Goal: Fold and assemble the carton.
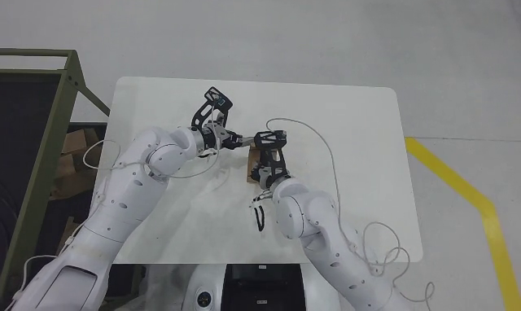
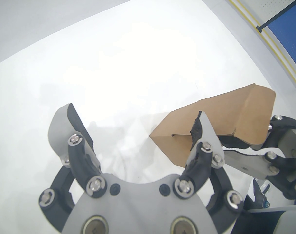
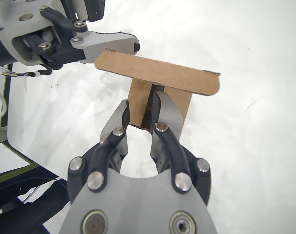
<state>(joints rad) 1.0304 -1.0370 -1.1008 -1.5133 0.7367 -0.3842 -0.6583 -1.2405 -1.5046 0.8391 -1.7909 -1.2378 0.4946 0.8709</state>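
Left pincer (image 2: 134, 118) gapes wide, one finger (image 3: 114, 41) touching the end of the carton's (image 2: 172, 147) raised flap (image 3: 157, 74), which stretches rightward from it. The carton stands mid-worktop (image 1: 342, 107), between both arms. Right pincer (image 3: 142, 109), narrow, clamps its wall from the robot's side, steadying it, I judge.

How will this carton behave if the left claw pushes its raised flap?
Probably light and fairly stiff: the carton shows flat panels while held by the right claw. The flap likely hinges at its crease rather than bending. Pinched at one end, it may swivel when pushed.
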